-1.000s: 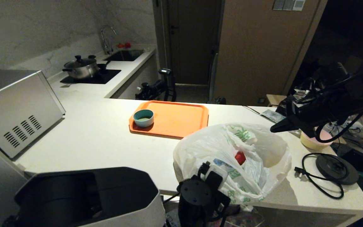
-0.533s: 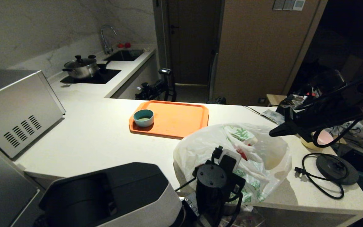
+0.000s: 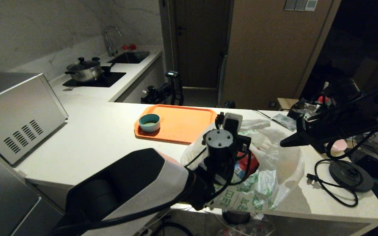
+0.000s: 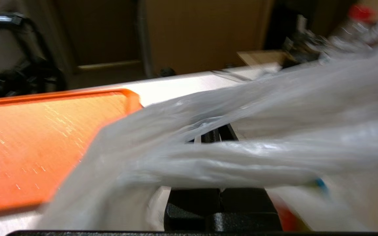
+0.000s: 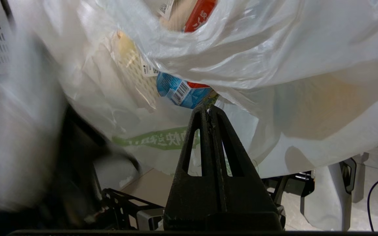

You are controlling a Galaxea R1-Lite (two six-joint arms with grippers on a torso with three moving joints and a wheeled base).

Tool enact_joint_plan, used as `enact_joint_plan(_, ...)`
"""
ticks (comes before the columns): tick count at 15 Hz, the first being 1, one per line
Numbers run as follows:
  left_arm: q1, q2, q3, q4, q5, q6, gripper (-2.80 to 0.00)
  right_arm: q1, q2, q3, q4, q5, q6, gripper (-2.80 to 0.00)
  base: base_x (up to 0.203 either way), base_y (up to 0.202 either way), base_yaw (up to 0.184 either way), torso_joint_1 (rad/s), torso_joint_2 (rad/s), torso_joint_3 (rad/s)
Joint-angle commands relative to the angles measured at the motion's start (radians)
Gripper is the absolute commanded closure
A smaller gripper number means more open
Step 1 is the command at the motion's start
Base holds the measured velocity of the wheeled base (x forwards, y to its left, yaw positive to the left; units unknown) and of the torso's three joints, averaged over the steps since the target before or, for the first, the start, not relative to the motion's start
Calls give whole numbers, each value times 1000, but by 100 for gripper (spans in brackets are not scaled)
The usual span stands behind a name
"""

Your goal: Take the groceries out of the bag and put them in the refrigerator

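While the bag sat at the near edge of the white counter, just in front of the orange tray, we had both arms at it. Our left gripper was over the bag's tray-side top, its fingers pressed together with a stretched band of the plastic drawn across them; in the left wrist view that film hid the tips, so we could not tell for certain how much of it was pinched, though the jaws stood fully closed on the bag. Our right gripper reached in from the right at the bag's upper rim, its fingers likewise closed tight on nothing, just over the bag. Through the translucent plastic the groceries showed: a blue-labelled item with a barcode, a red-labelled one above it, and pale beige shapes. A teal bowl stood on the tray's left end. A silver box with vent slots sat on the counter well to the left, and a black kettle base with its cord lay to the bag's right.
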Motion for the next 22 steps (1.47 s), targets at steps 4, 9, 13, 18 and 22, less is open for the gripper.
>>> enact_joint_plan(4, 93, 112, -200, 150, 17, -4, 0, 0, -9, 32, -8, 5, 3, 0, 0, 0, 0, 0, 0, 0)
enact_joint_plan(9, 187, 120, -202, 184, 8, -4, 0, 0, -13, 33, -8, 5, 3, 0, 0, 0, 0, 0, 0, 0)
enact_joint_plan(13, 245, 114, -184, 183, -6, -4, 0, 0, -10, 31, -10, 5, 3, 0, 0, 0, 0, 0, 0, 0)
enact_joint_plan(18, 288, 82, -7, 168, -34, -4, 0, 0, -10, 33, -19, 5, 3, 0, 0, 0, 0, 0, 0, 0)
enact_joint_plan(22, 294, -34, 112, 149, -56, -6, 0, 1, -15, 28, -19, 6, 3, 0, 0, 0, 0, 0, 0, 0)
